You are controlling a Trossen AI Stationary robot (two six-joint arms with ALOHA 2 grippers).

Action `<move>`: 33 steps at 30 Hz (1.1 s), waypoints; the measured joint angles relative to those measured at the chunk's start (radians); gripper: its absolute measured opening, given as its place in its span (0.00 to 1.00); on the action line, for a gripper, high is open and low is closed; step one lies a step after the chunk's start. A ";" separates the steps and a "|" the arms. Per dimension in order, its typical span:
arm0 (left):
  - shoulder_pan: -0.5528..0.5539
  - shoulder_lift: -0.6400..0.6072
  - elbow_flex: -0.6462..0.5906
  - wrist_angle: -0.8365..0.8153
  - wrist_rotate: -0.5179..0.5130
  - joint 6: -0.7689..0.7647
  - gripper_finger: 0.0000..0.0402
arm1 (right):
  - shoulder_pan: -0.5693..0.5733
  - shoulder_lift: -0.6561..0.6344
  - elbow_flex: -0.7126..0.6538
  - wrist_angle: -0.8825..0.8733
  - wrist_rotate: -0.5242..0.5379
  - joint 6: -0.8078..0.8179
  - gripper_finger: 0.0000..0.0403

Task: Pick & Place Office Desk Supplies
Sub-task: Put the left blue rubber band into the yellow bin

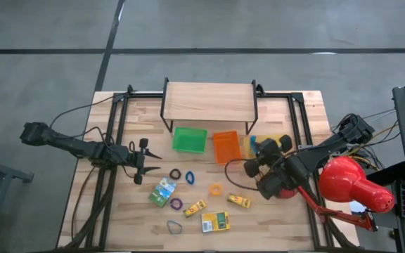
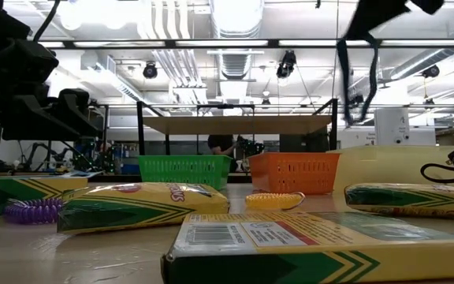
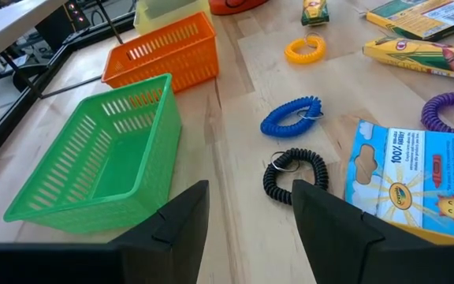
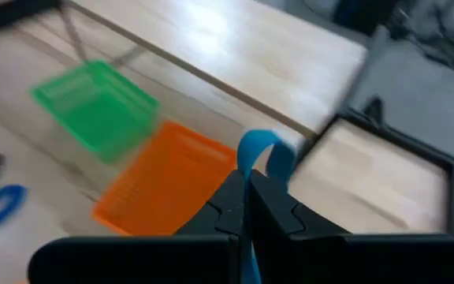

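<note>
Gripping a blue band (image 4: 258, 154), the right end effector (image 4: 247, 207) hangs above the yellow tray (image 4: 168, 185).

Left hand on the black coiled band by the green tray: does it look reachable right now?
Probably yes: the left hand is open, empty, and the black coiled band lies just ahead, nothing between.
</note>
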 joint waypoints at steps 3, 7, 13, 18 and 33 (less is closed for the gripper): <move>0.000 0.000 0.000 0.000 0.000 0.000 0.46 | -0.012 0.000 -0.018 -0.066 -0.055 0.059 0.02; 0.000 0.000 0.000 0.000 0.000 0.000 0.46 | -0.019 0.000 -0.063 -0.067 -0.085 0.091 0.02; 0.000 0.000 0.000 0.000 0.000 0.000 0.46 | -0.019 -0.002 -0.163 -0.061 -0.133 0.214 0.02; 0.000 0.000 0.000 0.000 0.000 -0.001 0.46 | -0.019 -0.003 -0.283 -0.026 -0.183 0.312 0.02; 0.000 0.000 0.000 0.000 0.000 -0.002 0.46 | -0.022 -0.038 -0.544 0.378 -0.289 0.341 0.02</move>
